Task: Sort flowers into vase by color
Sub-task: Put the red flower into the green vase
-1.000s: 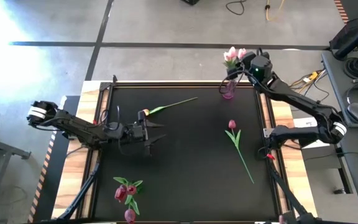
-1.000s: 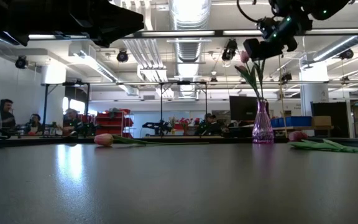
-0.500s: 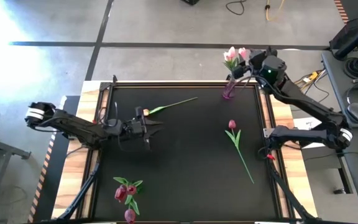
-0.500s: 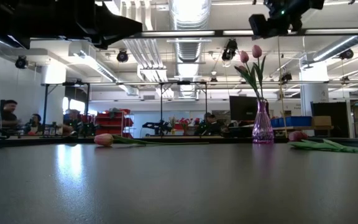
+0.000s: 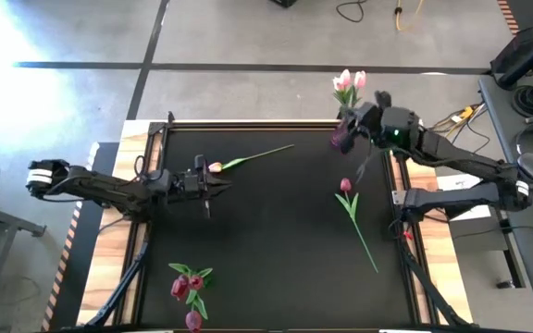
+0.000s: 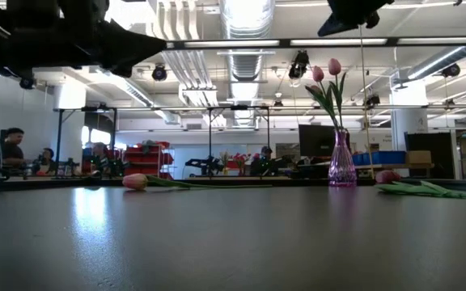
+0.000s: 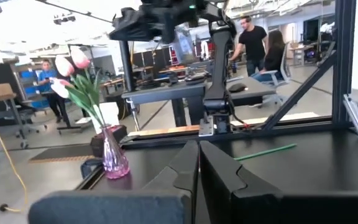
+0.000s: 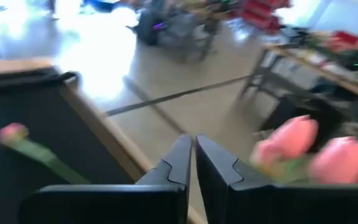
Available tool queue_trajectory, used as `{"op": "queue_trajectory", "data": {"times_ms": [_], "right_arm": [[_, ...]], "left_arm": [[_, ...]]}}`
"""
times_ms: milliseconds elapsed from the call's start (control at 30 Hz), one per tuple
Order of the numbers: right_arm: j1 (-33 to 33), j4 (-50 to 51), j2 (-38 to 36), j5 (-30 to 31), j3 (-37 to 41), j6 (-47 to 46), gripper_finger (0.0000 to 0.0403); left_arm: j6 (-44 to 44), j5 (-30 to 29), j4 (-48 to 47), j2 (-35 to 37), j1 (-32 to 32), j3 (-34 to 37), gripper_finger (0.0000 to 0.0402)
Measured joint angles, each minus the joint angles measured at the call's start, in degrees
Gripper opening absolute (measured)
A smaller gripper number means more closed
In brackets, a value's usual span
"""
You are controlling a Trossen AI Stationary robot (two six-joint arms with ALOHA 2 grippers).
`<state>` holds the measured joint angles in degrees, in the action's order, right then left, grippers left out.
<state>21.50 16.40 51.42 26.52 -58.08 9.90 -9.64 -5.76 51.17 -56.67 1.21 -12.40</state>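
Both sets of dark fingers are seen pressed together with nothing held. The left gripper (image 5: pixel 213 184) is held high above the black table (image 5: pixel 276 240), its fingertips well above the pale pink head of a long-stemmed artificial tulip (image 5: pixel 248 158) that lies flat, stem running away from the fingers toward the far edge; the tips are clear of it. The right gripper (image 5: pixel 352 118) is held high at the far right corner, just beside the clear purple glass vase (image 6: pixel 342 162), whose base is partly hidden under that arm in the high view. Three pale pink tulips (image 5: pixel 349 81) are stood in the vase.

A dark magenta tulip (image 5: pixel 354 209) lies alone on the right half of the table, well apart from both grippers. A cluster of magenta tulips (image 5: pixel 189 289) is placed at the near left edge, the lowest head just inside the frame. In the low view the arms are shown only as dark shapes along the upper edge.

Open black surface is left across the table's middle and near side. Pale wooden strips (image 5: pixel 109 250) border the black mat. No legible writing is shown.
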Motion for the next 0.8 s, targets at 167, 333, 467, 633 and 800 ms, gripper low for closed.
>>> {"op": "queue_trajectory", "data": {"times_ms": [167,333,467,633,800], "right_arm": [[-9.9,9.6,0.1,0.02,0.04,-7.05,0.0013],[-21.2,22.33,2.06,2.39,0.11,-20.46,0.0013],[-30.12,30.73,4.65,4.99,0.11,-31.93,0.0012],[-38.3,40.22,8.79,3.59,0.13,-48.54,0.0012],[-43.25,50.32,13.58,-3.02,0.96,-67.69,0.0012]], "left_arm": [[2.18,3.46,-0.32,1.92,3.97,1.81,0.0],[2.63,5.31,-0.93,3.7,5.69,2.38,0.0],[2.33,5.39,-2.92,4.71,6.14,2.38,0.0],[3.88,5.4,-3.29,5.09,6.14,2.37,0.0],[4.38,5.4,-3.29,5.09,6.14,2.36,0.0]]}}
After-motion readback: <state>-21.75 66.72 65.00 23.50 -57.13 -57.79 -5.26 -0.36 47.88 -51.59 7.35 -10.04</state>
